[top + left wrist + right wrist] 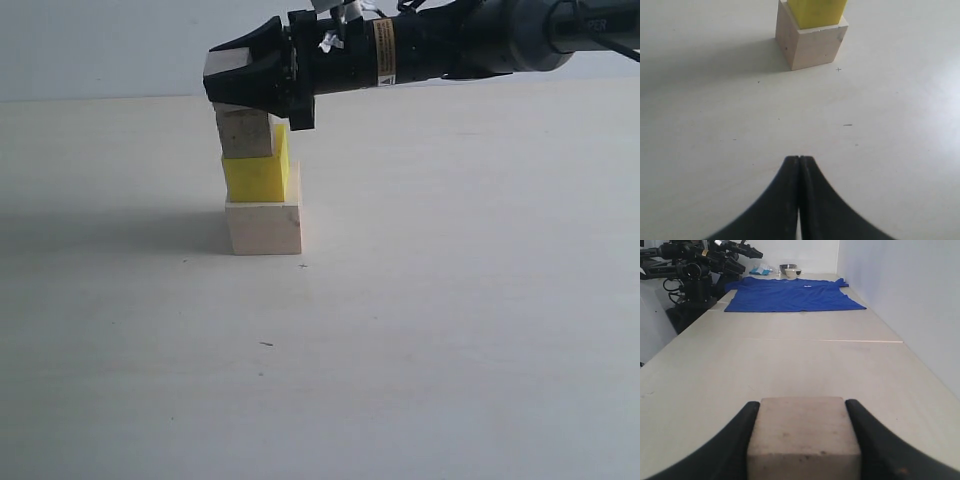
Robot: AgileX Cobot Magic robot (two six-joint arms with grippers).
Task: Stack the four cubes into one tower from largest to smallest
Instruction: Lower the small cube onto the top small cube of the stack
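In the exterior view the tower stands left of centre: the large pale wood cube [263,228] at the bottom, the yellow cube [256,176] on it, one small greyish cube [245,135] on top. My right gripper [236,72] reaches in from the right, right above the tower. It is shut on the second small greyish cube [804,432], whose pale face [225,64] shows between the fingers. Whether the held cube touches the one below, I cannot tell. My left gripper [800,159] is shut and empty, high over the table, facing the large cube [812,45] and the yellow cube [816,11].
The pale tabletop [450,330] spreads around the tower. In the right wrist view a blue cloth [790,294] lies far down the table, with a bowl [790,271] behind it, other black arms [695,270] at one side and a wall [900,300] at the other.
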